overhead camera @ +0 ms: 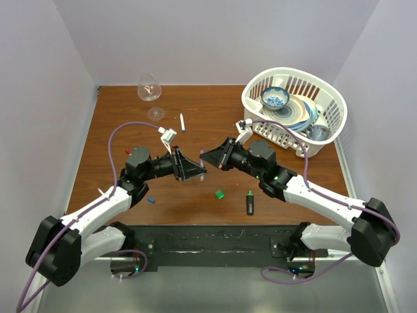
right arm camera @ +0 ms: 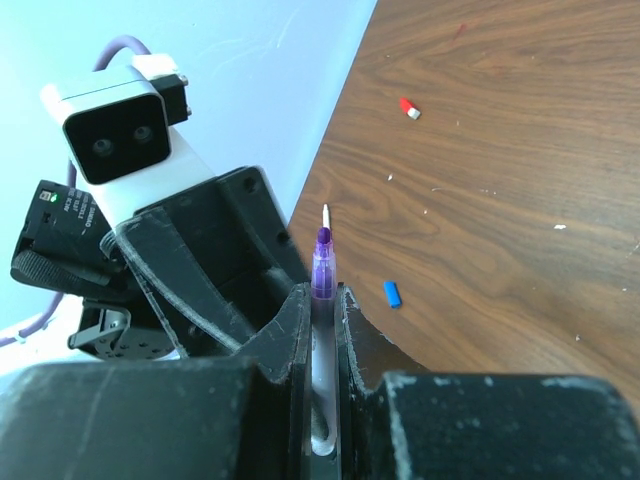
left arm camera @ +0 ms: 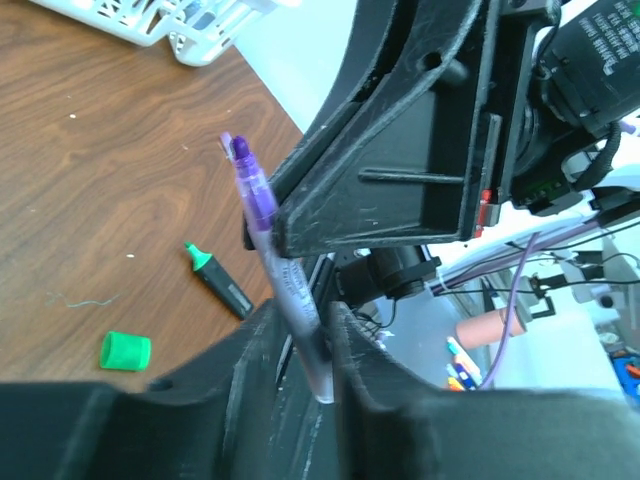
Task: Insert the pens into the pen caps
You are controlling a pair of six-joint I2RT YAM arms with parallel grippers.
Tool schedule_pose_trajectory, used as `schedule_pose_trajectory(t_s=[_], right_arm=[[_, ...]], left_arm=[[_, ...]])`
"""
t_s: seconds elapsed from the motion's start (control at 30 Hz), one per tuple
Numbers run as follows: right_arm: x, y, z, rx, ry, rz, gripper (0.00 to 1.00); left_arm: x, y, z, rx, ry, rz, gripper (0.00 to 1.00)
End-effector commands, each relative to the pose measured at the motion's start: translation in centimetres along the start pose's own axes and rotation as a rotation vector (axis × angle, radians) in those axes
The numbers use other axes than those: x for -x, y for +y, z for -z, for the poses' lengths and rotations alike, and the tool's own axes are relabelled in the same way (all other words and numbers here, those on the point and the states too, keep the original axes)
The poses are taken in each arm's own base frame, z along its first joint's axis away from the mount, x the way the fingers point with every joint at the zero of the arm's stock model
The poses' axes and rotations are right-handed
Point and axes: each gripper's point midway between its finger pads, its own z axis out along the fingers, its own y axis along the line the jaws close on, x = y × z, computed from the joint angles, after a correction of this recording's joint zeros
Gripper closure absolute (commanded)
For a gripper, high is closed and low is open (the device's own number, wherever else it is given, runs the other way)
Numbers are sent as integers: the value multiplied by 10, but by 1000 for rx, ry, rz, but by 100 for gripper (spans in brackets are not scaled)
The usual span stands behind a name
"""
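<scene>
The thin purple-grey pen (left arm camera: pixel 290 290) hangs above the table between both grippers, and it also shows in the right wrist view (right arm camera: pixel 322 275). My left gripper (left arm camera: pixel 305 318) is closing on its grey rear part. My right gripper (right arm camera: pixel 321 292) is shut on it just below the purple tip. In the top view the left gripper (overhead camera: pixel 197 171) and the right gripper (overhead camera: pixel 208 157) meet nose to nose. The white pen (overhead camera: pixel 182 122) lies further back. The green cap (overhead camera: pixel 220 193), the black marker with green tip (overhead camera: pixel 249 203) and the blue cap (overhead camera: pixel 151 200) lie on the table. The red cap (right arm camera: pixel 407 107) lies far off.
A white basket (overhead camera: pixel 339 107) with bowls and plates stands at the back right. A wine glass (overhead camera: pixel 149 88) stands at the back left. A small white connector (overhead camera: pixel 168 135) on the left arm's cable hangs near the white pen.
</scene>
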Motion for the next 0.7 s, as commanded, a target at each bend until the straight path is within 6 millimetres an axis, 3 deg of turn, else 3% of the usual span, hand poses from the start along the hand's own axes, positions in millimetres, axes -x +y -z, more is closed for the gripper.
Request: schedule_pose_trajectory(t_s=[0.0, 0.07, 0.1, 0.2, 0.33, 0.5, 0.53, 0.57, 0.6, 0.63, 0.67], right_arm=[[11, 18, -5, 51, -37, 20, 100], [10, 19, -4, 57, -28, 28, 100], [10, 21, -4, 53, -21, 30, 91], [16, 23, 2, 17, -24, 54, 62], [33, 15, 21, -112, -56, 97, 45], [64, -27, 62, -423, -166, 194, 40], [69, -31, 71, -461, -182, 213, 40], [73, -39, 79, -515, -191, 238, 40], [75, -53, 90, -592, -190, 261, 40], [84, -65, 101, -673, -233, 286, 40], [93, -82, 112, -757, -254, 293, 40]], left_arm=[[13, -20, -2, -73, -22, -65, 80], [13, -20, -1, -72, -23, -65, 96], [12, -19, -1, -66, -18, -63, 100], [10, -15, 0, -47, -15, -73, 100], [14, -13, 2, -8, -17, -113, 100], [26, 9, 9, 175, -17, -199, 100], [36, 4, 12, 195, -39, -232, 100], [45, 11, 16, 258, -67, -280, 100], [45, 18, 22, 312, -59, -280, 100], [58, 9, 27, 333, -99, -320, 100], [66, 16, 35, 404, -126, -353, 100]])
